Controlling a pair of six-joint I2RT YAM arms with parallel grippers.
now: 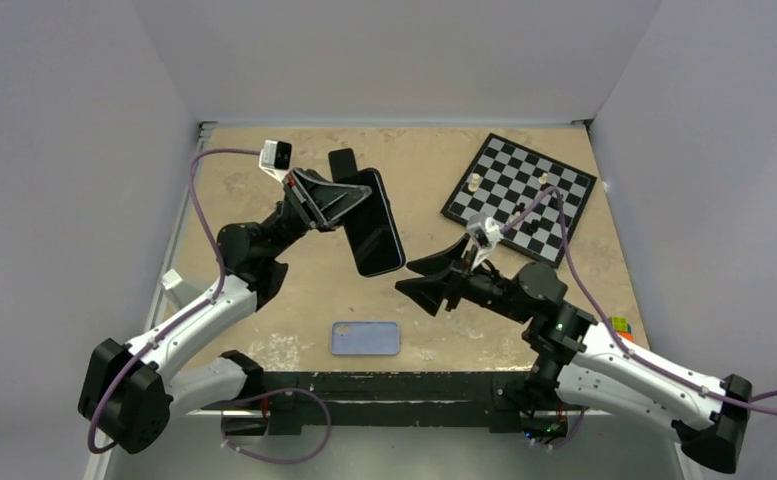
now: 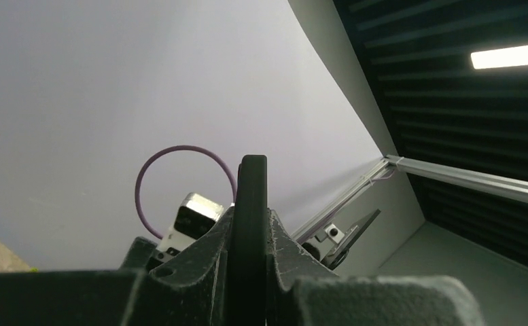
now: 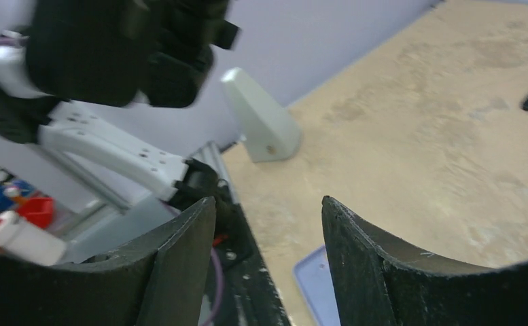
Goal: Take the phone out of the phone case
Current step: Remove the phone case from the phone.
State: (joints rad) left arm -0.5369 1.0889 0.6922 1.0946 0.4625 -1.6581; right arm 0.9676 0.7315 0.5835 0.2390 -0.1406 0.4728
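Observation:
My left gripper (image 1: 357, 203) is shut on the black phone (image 1: 376, 222) and holds it in the air above the middle of the table, still in a dark case. In the left wrist view the phone's thin black edge (image 2: 251, 204) stands upright, clamped between the fingers (image 2: 210, 251). The pale lavender-blue phone case (image 1: 365, 338) lies flat on the table near the front edge, with nothing in it. My right gripper (image 1: 422, 278) is open and empty, hovering to the right of the phone and above the case. A corner of the case (image 3: 313, 285) shows between its jaws.
A second black phone (image 1: 342, 163) lies on the table behind the held one. A chessboard (image 1: 519, 195) with several pieces sits at the back right. A coloured cube (image 1: 620, 325) is at the right edge. A white wedge (image 3: 257, 119) stands at the left edge.

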